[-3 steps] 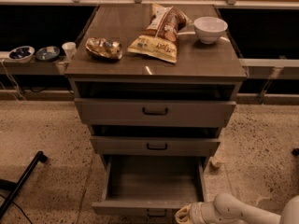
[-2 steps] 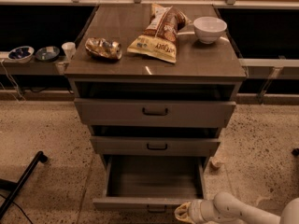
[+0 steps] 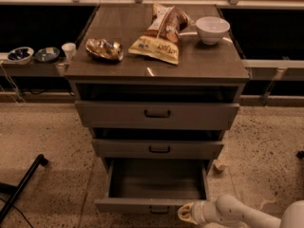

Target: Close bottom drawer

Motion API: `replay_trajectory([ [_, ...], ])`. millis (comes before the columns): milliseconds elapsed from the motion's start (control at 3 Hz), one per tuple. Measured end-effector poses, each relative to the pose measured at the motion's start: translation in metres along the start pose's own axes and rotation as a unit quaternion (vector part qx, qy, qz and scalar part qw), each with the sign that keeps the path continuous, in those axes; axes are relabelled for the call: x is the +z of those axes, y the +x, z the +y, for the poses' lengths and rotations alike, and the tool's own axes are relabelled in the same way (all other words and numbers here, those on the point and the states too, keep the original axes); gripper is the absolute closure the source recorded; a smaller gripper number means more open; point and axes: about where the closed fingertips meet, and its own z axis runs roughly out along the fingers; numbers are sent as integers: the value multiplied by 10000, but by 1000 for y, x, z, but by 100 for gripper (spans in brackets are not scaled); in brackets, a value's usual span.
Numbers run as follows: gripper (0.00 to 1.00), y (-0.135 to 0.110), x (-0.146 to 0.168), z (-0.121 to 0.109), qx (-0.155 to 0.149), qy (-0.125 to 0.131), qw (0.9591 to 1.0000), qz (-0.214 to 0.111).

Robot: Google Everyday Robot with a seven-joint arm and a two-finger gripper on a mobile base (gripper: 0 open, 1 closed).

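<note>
The bottom drawer (image 3: 156,184) of the grey-brown cabinet stands pulled out and looks empty inside. Its front panel (image 3: 142,205) sits near the lower edge of the view, with the small dark bar handle (image 3: 159,210) just showing. My gripper (image 3: 186,213) is at the end of the white arm that comes in from the lower right. It sits right against the drawer front, just right of the handle.
The middle drawer (image 3: 159,148) and top drawer (image 3: 156,114) are slightly out. On the cabinet top lie a chip bag (image 3: 161,34), a white bowl (image 3: 212,29) and a foil-wrapped snack (image 3: 103,49). A black stand leg (image 3: 23,184) crosses the floor at left. Small bowls and a cup (image 3: 69,50) sit on a low shelf at left.
The drawer front and my gripper have shifted slightly toward the cabinet; the drawer looks a little less far out than a second ago.
</note>
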Motion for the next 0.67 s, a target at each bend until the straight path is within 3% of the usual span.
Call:
replay_trajectory([
  [333,100,4,14,-29,-127,620,9976,-283],
  [667,100,4,14,-29,-128,622,9976,-284],
])
